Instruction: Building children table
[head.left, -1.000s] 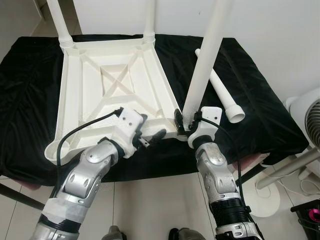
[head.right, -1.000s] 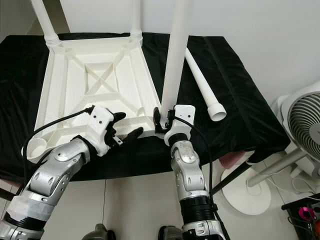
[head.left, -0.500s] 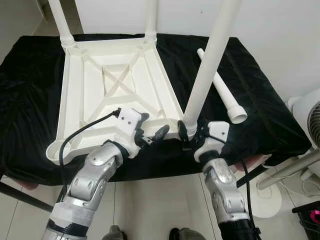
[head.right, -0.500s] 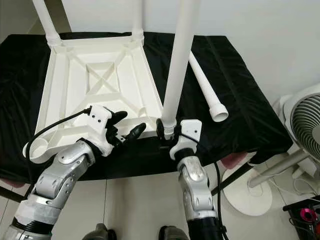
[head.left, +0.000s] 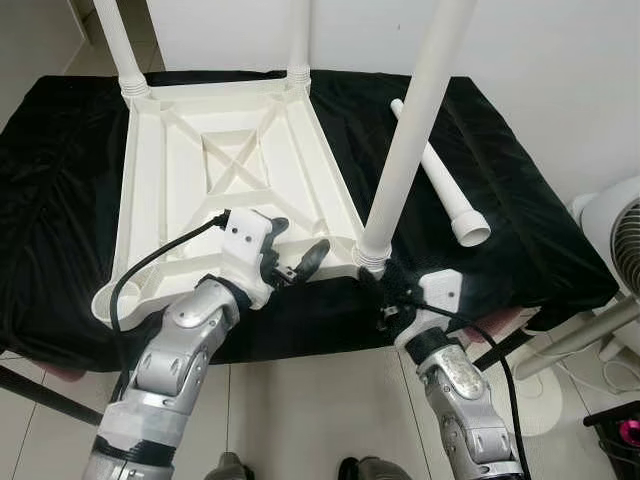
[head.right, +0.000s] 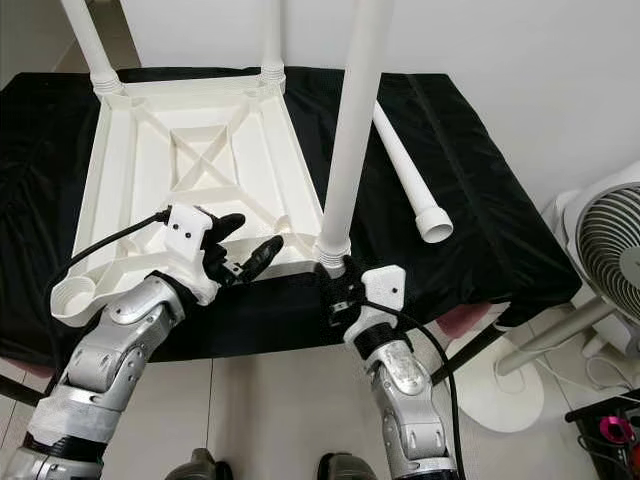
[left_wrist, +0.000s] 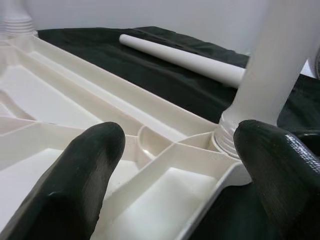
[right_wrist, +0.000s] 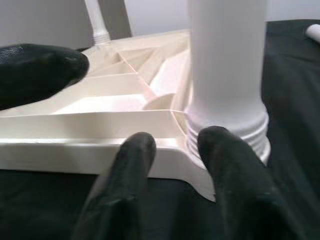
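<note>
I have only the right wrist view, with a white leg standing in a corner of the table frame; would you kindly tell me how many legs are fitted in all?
Observer: Three stand upright: the near right leg, just beyond the open right hand, plus the far left leg and the far right leg.
Operator: Thank you; where is the fourth?
Observer: The loose leg lies on the black cloth, to the right of the upturned table.
Operator: And which corner awaits it?
Observer: The near left socket, to the left of the open left hand, is empty.
</note>
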